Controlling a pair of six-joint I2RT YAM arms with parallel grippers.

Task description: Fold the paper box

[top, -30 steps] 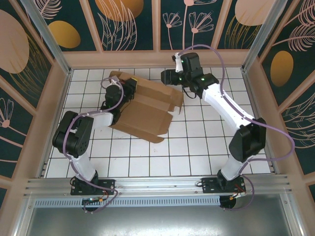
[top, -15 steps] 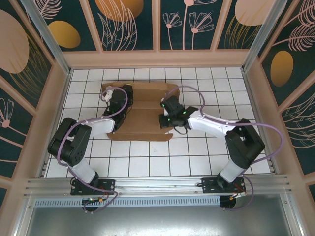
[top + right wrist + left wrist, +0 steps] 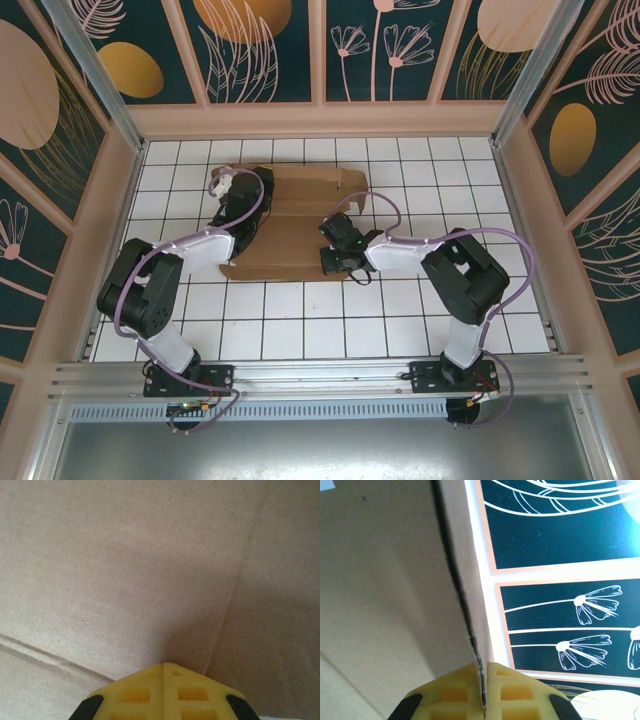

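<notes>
1. Toward the far left of the white-tiled counter, you have the paper box lying as an opened brown cardboard sheet. It is mostly flat, with crease lines across it and notched flaps along its far edge.
2. From the left wrist, you see the cardboard as a plain tan panel. Its thin edge runs up out of the seam between the yellow pads, with the flowered wall panels beyond it.
3. From the right wrist, the cardboard is a bare brown surface crossed by a fold line and a second slanting crease.
4. Your left arm reaches forward and bends inward. The left claw sits at the sheet's left end and is clamped on the far raised edge of the paper box.
5. Your right arm is folded low and stretches leftward across the tiles. The right claw is at the sheet's near right corner.
6. The right claw's yellow pads are pressed together with nothing visible between them, and their tips are right at the cardboard.
</notes>
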